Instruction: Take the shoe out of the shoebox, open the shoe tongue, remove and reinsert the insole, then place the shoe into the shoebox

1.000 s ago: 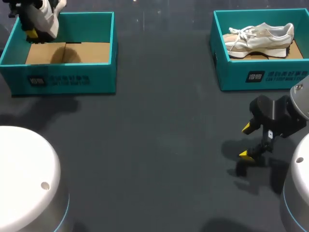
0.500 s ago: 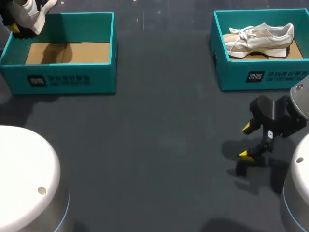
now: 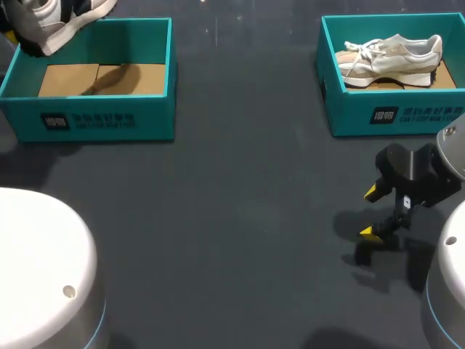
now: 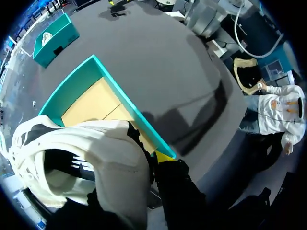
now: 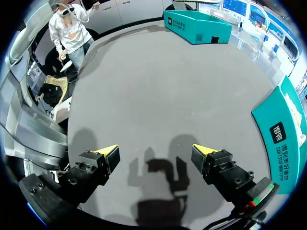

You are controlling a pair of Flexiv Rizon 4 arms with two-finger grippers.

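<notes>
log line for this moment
step: shoe removal | left gripper: shut on shoe, above left shoebox rim | right gripper: open, above table | right shoebox: second shoe inside

White shoe point(image 3: 45, 25) above far corner of left shoebox point(image 3: 102, 120); 2nd shoe point(image 3: 396, 57) inside right shoebox point(image 3: 399, 116).

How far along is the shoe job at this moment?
Done: the shoe is out of the left shoebox, whose cardboard floor is bare. In hand: the left gripper holds it up above the box's far left corner; the right gripper hangs open over the table. Still to do: tongue, insole out and in, reboxing. A second shoe lies in the right shoebox.
</notes>
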